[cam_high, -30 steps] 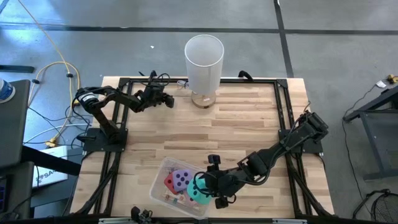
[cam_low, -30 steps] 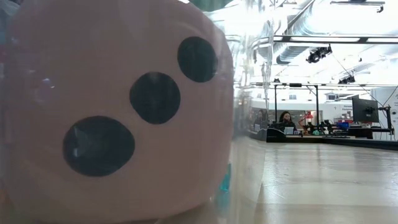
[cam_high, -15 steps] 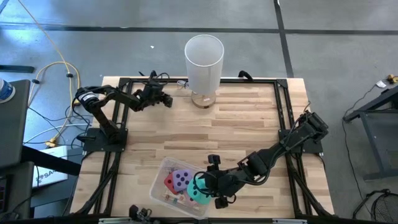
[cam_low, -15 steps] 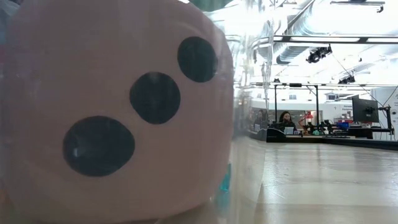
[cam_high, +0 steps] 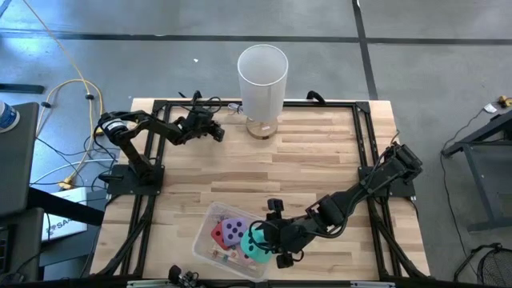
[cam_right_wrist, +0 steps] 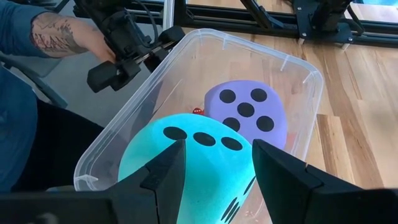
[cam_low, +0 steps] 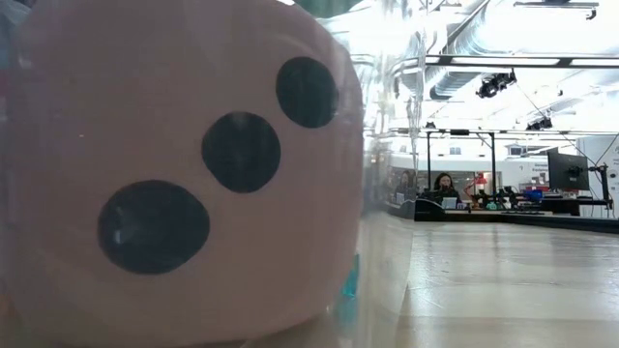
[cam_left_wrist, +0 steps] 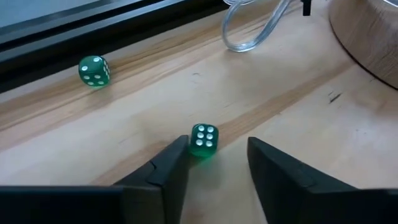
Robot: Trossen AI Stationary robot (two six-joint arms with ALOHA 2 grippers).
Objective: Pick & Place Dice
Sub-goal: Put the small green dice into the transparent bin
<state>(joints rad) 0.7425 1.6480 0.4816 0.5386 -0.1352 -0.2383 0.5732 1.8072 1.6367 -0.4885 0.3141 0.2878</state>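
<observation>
A clear bin (cam_high: pixel 204 232) at the table's near edge holds a red die (cam_high: pixel 219 234), a purple die (cam_right_wrist: pixel 249 112) and a pink die (cam_low: pixel 184 174) that lies against its wall. My right gripper (cam_right_wrist: pixel 214 168) hovers part open above the teal-green die (cam_right_wrist: pixel 186 155) over the bin's right end (cam_high: pixel 258 248). At the far left, my left gripper (cam_left_wrist: pixel 217 155) stands open, low over the wood. A tiny green die (cam_left_wrist: pixel 203 140) lies on the table between its fingertips. A second tiny green die (cam_left_wrist: pixel 94 70) lies farther off. My left gripper: the tiny green die lies right beside the inner side of one fingertip (cam_left_wrist: pixel 177 152); I cannot tell whether they touch. My right gripper has nothing between its two fingers. It comes slanting down from the table's right. Whether the die rests on anything below is hidden.
A tall white cylinder (cam_high: pixel 262 80) on a wooden base (cam_left_wrist: pixel 373 37) stands at the far middle, right of my left gripper, with a clear tube loop (cam_left_wrist: pixel 249 31) beside it. A person's arm (cam_right_wrist: pixel 56 40) holds a dark device (cam_right_wrist: pixel 124 43) past the bin's near-left end.
My left gripper has rolled a little in place beside the white cylinder. The right gripper and the dice in the bin have kept still.
</observation>
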